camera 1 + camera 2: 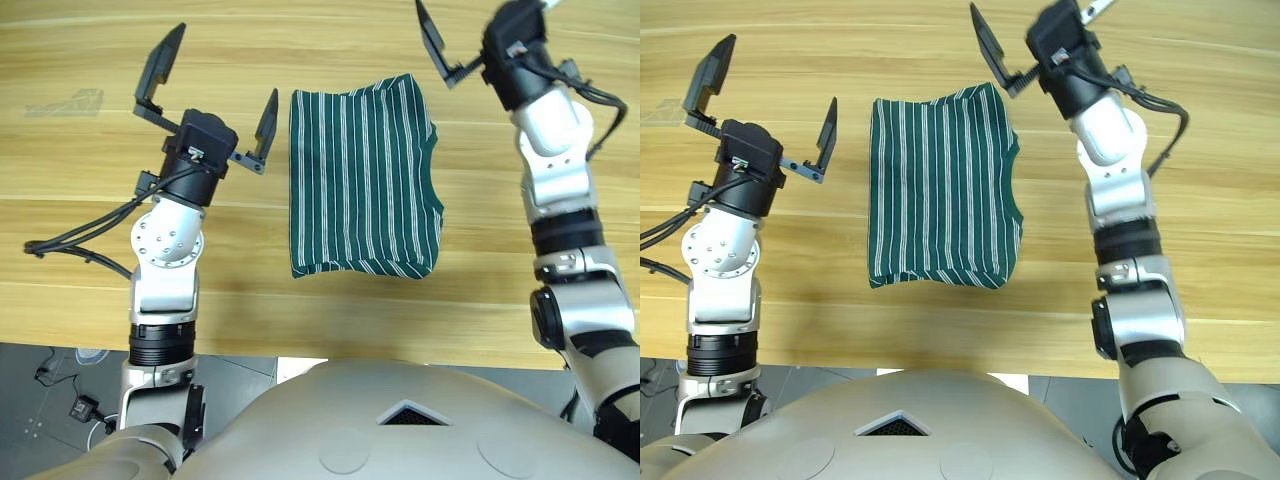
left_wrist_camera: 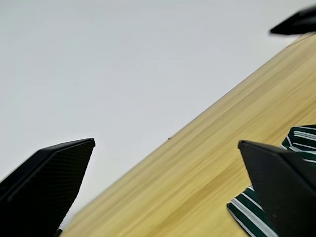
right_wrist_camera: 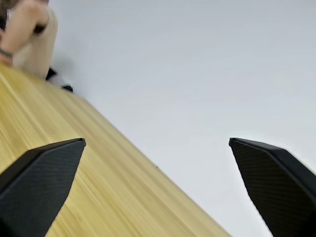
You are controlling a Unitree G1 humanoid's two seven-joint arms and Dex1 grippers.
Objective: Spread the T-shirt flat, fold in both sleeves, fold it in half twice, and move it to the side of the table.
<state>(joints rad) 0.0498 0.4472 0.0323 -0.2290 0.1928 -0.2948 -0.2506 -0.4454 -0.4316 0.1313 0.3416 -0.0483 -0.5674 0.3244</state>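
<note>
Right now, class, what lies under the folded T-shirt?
The wooden table lies under the T-shirt. Its lower folded layers and the wood beneath are covered.

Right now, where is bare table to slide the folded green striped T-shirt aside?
Widest bare patch: light wooden table left of the open left gripper. A narrower strip lies right of the folded green-and-white striped T-shirt. Crowded: its far right corner, by the open right gripper.

No legible text, label or number anywhere

one t-shirt [image 1: 365, 180], one table [image 1: 80, 225], two end effectors: left [image 1: 225, 64], right [image 1: 1040, 25].
</note>
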